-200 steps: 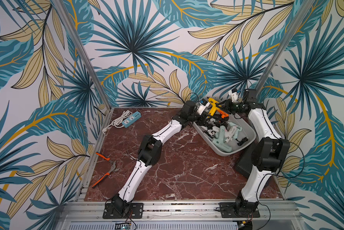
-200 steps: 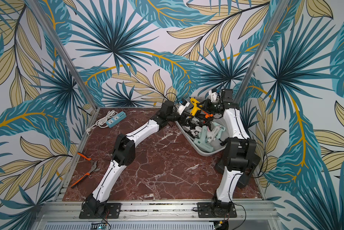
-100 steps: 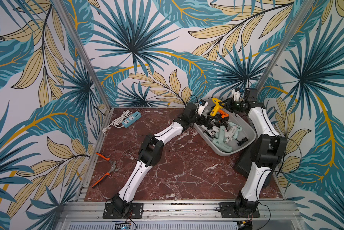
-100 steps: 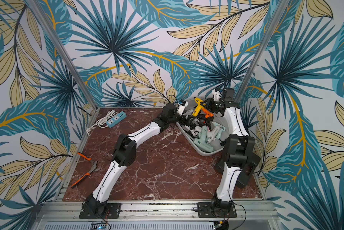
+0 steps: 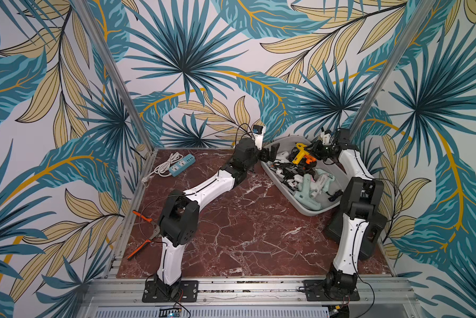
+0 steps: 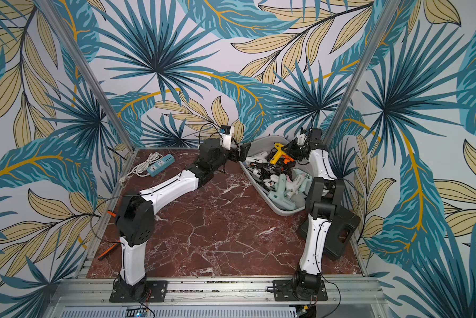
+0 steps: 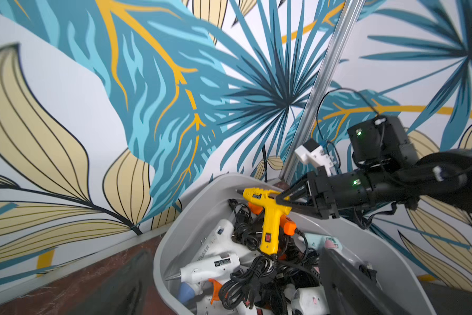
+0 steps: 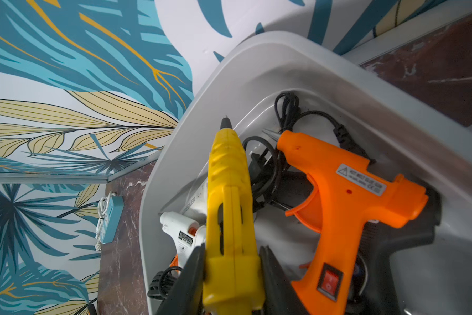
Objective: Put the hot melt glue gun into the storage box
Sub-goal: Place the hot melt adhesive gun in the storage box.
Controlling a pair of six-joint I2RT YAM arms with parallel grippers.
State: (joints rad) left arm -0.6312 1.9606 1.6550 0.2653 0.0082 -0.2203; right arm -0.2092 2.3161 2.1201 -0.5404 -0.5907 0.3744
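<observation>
in both top views the big light grey plastic tub [image 5: 315, 212] sits at the far right. the yellow plastic glue gun [image 5: 300, 154] hangs over its far end, above other glue guns [image 5: 311, 187]. the left gripper [image 5: 270, 154], jaws spread wide, holds nothing beside the rim. left wrist view: the right gripper [image 7: 281, 198] pinches the yellow gun's back. right wrist view: an orange plastic glue gun [image 8: 346, 196] lies beside it.

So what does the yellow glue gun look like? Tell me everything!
The yellow glue gun is bright plastic with a dark nozzle, a red switch on its handle and a black cord. The right hand pinches the back of its barrel, holding it over the storage box, handle pointing down among other glue guns.
</observation>
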